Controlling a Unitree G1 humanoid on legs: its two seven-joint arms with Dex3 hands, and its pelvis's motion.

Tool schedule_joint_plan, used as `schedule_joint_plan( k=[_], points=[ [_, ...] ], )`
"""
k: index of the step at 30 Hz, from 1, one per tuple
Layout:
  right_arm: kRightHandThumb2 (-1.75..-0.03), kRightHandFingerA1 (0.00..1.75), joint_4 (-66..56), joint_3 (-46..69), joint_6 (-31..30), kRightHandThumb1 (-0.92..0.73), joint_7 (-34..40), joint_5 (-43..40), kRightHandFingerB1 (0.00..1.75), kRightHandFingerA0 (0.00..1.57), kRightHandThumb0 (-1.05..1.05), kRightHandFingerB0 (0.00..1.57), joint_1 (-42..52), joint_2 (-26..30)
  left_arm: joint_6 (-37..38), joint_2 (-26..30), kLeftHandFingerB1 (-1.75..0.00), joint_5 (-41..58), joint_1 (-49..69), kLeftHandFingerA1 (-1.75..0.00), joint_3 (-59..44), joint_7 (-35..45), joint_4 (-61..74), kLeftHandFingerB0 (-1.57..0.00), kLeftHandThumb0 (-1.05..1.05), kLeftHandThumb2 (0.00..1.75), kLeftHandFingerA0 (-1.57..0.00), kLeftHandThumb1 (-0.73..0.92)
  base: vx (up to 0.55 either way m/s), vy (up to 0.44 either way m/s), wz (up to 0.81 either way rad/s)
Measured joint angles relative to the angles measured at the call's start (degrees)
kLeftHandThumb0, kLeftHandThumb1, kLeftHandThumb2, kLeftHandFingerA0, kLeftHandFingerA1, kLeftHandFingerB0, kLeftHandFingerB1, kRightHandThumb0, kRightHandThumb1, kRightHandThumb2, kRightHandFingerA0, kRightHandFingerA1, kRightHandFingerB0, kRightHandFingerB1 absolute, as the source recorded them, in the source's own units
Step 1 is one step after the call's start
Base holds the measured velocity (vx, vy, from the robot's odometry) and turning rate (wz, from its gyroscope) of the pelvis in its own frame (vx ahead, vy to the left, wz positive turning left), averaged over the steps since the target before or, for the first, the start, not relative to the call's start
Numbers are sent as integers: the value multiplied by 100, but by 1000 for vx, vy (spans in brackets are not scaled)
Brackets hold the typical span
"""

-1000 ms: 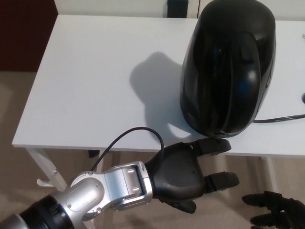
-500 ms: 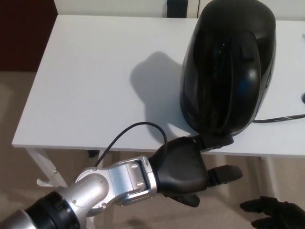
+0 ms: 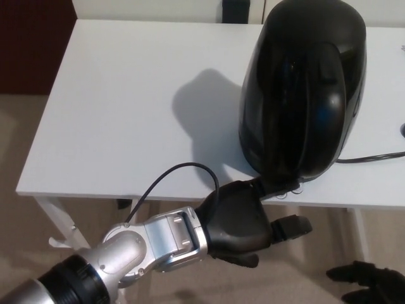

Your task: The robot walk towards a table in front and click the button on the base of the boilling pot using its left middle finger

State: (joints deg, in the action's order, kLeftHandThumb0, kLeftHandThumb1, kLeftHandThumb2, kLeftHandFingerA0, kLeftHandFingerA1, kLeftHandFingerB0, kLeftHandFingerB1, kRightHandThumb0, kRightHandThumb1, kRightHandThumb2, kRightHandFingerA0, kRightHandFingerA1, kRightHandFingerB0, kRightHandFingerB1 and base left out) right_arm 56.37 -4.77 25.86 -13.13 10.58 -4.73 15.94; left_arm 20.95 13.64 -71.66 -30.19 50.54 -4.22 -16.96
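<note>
The white table (image 3: 120, 107) fills the left and middle of the view, above a beige floor. From the lower left comes the silver forearm, and the left hand (image 3: 243, 218) is at the near table edge, holding nothing, its fingers spread apart. The upper finger (image 3: 273, 187) reaches to the foot of the black boiling pot (image 3: 300, 88) and appears to touch its base; the button itself I cannot make out. The pot stands on the right part of the table, near the front edge, and a black cable (image 3: 370, 157) runs from it to the right. In the lower right corner the right hand (image 3: 370, 282) shows only partly; I cannot tell how its fingers stand.
</note>
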Motion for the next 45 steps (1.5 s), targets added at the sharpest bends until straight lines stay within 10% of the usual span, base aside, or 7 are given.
schedule_joint_plan(
  k=[22,24,25,36,37,42,45],
  points=[
    [-87,63,31,1247,-1181,-47,883,-495,55,50,-41,37,-195,-143,-45,-26,-22,-9,37,-31,102,-337,-328,-10,-74,70,-25,92,0,0,0],
    [-87,63,15,1248,-1218,-47,912,-507,56,50,-40,38,-203,-155,-47,-22,-48,-8,37,-46,112,-359,-328,0,-35,110,-1,53,0,0,0],
    [-87,63,6,1249,-1227,-48,920,-513,56,50,-40,38,-204,-162,-51,-22,-21,-8,37,-31,116,-360,-327,-7,-74,74,-22,92,0,0,0],
    [-58,51,0,1245,-1259,-62,961,-551,46,59,-29,47,-249,-185,-215,4,-27,-24,50,-43,289,-281,-295,-4,-79,107,-14,79,0,0,0],
    [-58,51,0,1245,-1262,-61,961,-556,46,57,-30,48,-249,-187,-226,9,-22,-20,58,-31,295,-283,-295,-8,-75,72,-24,92,0,0,0],
    [-57,52,-6,1233,-1264,-60,961,-566,45,57,-30,46,-249,-195,-242,82,-30,-9,114,-42,298,-367,-261,-6,-76,104,-14,78,0,0,0],
    [-58,52,-22,1234,-1270,-60,959,-586,46,55,-32,45,-246,-197,-234,254,-21,1,181,-31,279,-428,-80,-7,-74,74,-22,91,0,0,0]
  ],
)
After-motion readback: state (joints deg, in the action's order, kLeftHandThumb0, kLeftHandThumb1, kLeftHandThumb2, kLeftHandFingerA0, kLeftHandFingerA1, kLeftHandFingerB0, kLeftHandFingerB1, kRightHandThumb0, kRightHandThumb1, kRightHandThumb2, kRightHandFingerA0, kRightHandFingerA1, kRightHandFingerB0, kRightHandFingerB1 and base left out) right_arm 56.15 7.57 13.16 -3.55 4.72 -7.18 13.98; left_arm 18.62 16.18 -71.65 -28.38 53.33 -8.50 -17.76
